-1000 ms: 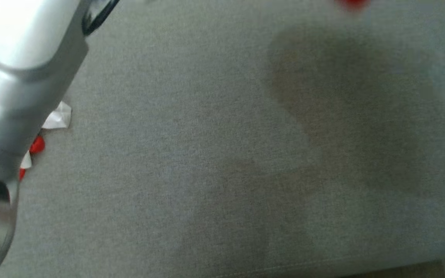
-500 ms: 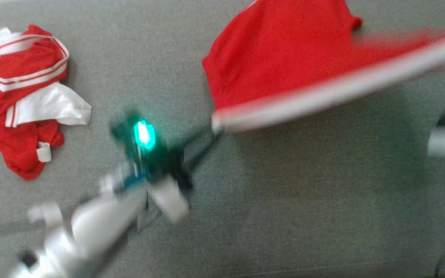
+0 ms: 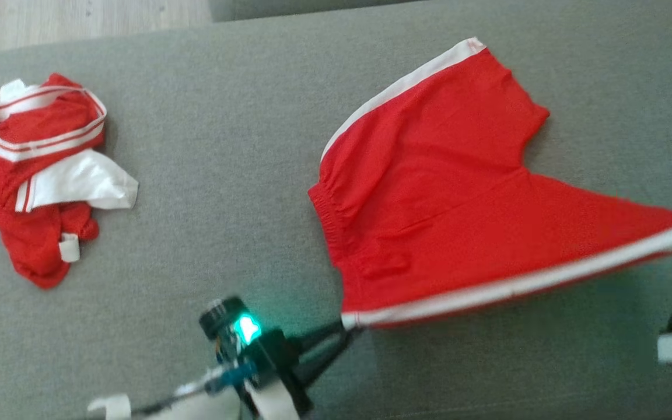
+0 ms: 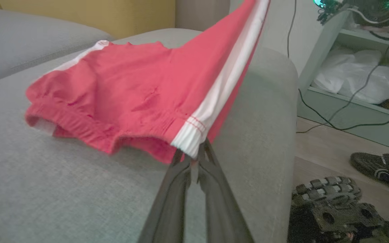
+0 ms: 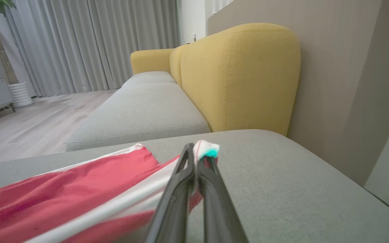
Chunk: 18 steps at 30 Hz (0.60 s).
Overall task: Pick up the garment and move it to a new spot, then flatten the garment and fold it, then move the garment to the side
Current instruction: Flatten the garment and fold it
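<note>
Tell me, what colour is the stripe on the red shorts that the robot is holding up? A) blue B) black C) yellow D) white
D: the red shorts have a white stripe along the edge stretched between the left gripper and the right gripper, each pinching one end of it.

In the head view the grey cushion [image 3: 219, 146] lies bare in a wide band through the centre and in the lower left corner. The red shorts [image 3: 429, 192] cover the right half. A crumpled red-and-white garment [image 3: 38, 175] blocks the upper left.
</note>
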Tool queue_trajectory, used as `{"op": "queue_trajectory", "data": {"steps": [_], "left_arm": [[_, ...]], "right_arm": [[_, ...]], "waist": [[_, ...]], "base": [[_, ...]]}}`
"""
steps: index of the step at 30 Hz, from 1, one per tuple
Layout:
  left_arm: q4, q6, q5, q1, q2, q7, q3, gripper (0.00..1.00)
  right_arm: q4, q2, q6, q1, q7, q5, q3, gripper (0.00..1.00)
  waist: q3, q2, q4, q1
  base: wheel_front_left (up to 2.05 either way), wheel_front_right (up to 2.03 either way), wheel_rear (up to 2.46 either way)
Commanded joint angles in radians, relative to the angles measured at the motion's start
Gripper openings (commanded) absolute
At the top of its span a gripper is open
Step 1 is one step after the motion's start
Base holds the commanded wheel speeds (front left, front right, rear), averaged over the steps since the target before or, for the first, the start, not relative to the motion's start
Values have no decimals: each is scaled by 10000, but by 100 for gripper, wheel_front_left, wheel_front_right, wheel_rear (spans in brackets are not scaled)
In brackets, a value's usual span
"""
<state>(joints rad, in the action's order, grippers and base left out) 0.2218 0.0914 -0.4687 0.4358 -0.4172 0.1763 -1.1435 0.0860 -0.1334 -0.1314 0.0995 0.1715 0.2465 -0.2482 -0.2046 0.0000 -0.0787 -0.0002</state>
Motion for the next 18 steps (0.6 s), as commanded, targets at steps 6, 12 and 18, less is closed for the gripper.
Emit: {"op": "queue_trajectory", "data": {"steps": [6,12,18], "left_arm": [[-93,110,-1410,1628,11,-1019,1306,0],[319,318,-3282,3103,353,-2637,1960,0],[537,377,-3995,4230,326,-3231,2076,0]], "right_arm": [[-600,-566,7,-2757,-466,-25,414,0],[-2481,-754,7,-5606,-423,-545,1127,0],[-4895,-901,7,-7912,-63,-858,1675,0]], "waist": [[-878,0,396,2],[-1973,0,812,2],[-2758,0,1143,2]], "base": [[0,0,0],[0,0,0],[0,0,0]]}}
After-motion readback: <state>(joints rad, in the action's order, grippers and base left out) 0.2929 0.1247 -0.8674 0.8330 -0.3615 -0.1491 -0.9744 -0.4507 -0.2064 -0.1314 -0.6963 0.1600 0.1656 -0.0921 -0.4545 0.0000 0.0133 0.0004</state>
